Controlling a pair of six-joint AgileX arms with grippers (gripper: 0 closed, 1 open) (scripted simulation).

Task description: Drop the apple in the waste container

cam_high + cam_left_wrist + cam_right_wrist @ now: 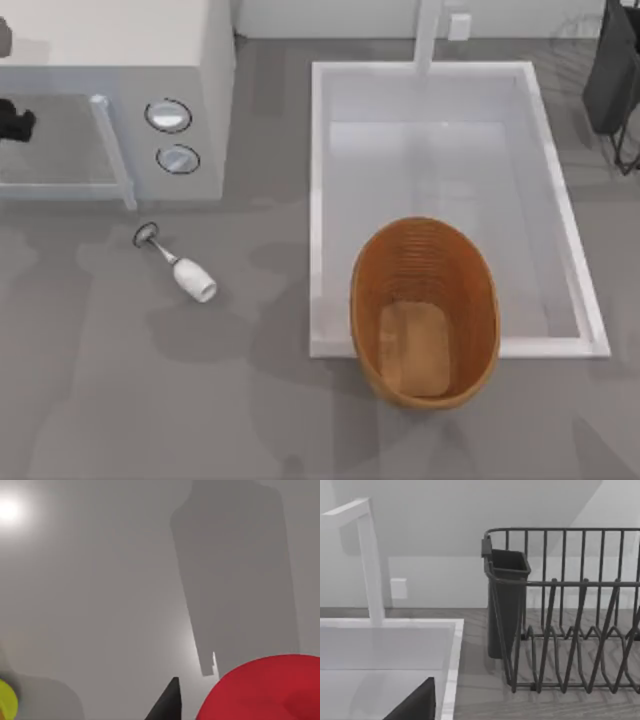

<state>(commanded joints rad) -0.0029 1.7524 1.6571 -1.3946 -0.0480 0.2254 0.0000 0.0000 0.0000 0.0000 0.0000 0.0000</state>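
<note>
Your apple (265, 690) sits right up against the left wrist camera: a plain, bright-red rounded bulk, smooth and unmarked, with a soft dimple near its edge. Just beside it pokes a dark pointed tip, one of the left claw's fingers (167, 705), close to the red skin, though you cannot tell whether it touches. The other finger is hidden, so whether that claw is clenched on the fruit or released cannot be told from here. Behind them lies the grey bench top with a long shadow across it, and a yellow-green thing (6, 700) peeks in at the edge.

From above, the waste container (425, 312) is your oval orange-brown wicker basket with ribbed walls and a lighter flat base. It stands at the near side of the white sink basin (560, 210), its rim overlapping the basin's front edge. Well to its left, a white wine glass (178, 265) lies on its side on the grey bench.

Your right wrist camera looks past the basin's corner at a dark wire dish rack (575, 625), with a dark finger (417, 702) low in view; that claw's state cannot be told either.
</note>
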